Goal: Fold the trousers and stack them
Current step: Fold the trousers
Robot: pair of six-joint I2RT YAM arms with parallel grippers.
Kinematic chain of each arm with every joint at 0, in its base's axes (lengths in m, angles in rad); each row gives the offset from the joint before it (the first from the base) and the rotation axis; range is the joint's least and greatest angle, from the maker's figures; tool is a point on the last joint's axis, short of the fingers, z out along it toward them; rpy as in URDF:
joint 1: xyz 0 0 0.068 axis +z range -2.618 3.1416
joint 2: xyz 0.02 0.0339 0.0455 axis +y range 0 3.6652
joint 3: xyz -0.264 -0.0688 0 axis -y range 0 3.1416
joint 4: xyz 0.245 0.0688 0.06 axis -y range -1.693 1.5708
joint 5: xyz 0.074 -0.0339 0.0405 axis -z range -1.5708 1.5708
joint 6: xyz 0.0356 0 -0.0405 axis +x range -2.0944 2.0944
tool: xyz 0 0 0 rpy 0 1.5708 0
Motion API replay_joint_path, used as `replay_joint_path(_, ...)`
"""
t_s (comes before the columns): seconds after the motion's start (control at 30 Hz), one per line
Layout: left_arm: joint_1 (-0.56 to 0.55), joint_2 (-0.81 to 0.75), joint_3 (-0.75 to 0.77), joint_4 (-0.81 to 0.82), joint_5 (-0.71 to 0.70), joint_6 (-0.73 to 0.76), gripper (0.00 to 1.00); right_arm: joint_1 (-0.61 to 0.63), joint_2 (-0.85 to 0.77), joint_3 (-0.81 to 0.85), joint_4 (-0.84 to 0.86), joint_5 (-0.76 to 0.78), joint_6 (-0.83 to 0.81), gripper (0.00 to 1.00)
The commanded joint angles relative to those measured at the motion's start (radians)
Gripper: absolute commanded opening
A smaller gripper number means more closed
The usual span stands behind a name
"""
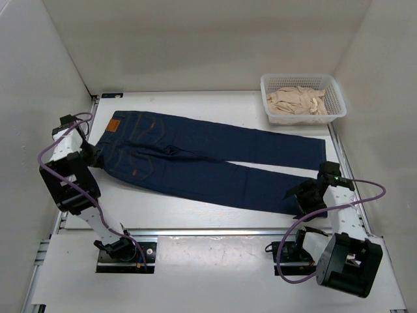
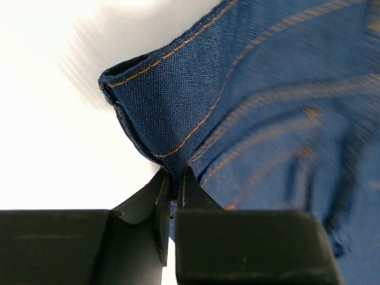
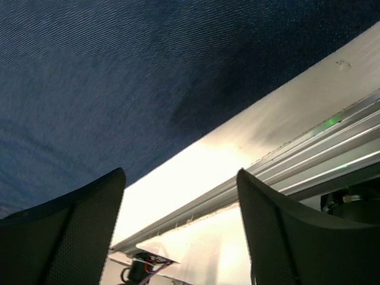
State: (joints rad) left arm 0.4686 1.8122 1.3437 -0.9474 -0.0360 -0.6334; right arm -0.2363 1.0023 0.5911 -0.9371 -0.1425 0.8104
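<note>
The basket in the bench's far right corner holds tan cloth. The left pincer pinches the trousers; the right pincer is apart.

Bright glare (slight wrist blur, perhaps)

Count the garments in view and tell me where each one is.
2: the navy jeans lie spread across the table; a beige garment sits crumpled in the white basket, which may hide more.
</note>
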Motion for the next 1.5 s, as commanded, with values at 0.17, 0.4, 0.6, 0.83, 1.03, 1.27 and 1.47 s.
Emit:
replay_joint_path(0.17,-0.042,-0.093,0.003,0.018,-0.042,-0.025,0.11,-0.005,-0.057,-0.108,0.146,0.041,0.133,0.69)
replay_joint_path(0.4,-0.042,-0.123,-0.006,0.018,-0.051,-0.035,0.11,-0.014,-0.071,-0.165,0.188,0.075,0.179,0.65)
replay_joint_path(0.6,-0.042,-0.151,-0.006,0.018,-0.051,-0.035,0.11,-0.003,-0.053,-0.188,0.316,0.15,0.179,0.38)
replay_joint_path(0.83,-0.042,-0.231,0.003,-0.011,-0.051,-0.045,0.11,-0.003,-0.137,-0.083,0.215,0.25,0.121,0.01)
replay_joint_path(1.03,-0.042,-0.358,-0.006,-0.065,-0.085,-0.063,0.11,0.029,-0.191,-0.008,0.115,0.285,0.087,0.01)
replay_joint_path(1.27,0.004,-0.501,-0.002,-0.1,-0.114,-0.009,0.11,0.065,-0.212,0.14,0.003,0.374,0.065,0.01)
replay_joint_path(1.47,-0.007,-0.424,0.144,-0.113,-0.104,0.034,0.11,0.065,-0.119,0.309,0.035,0.491,0.019,0.01)
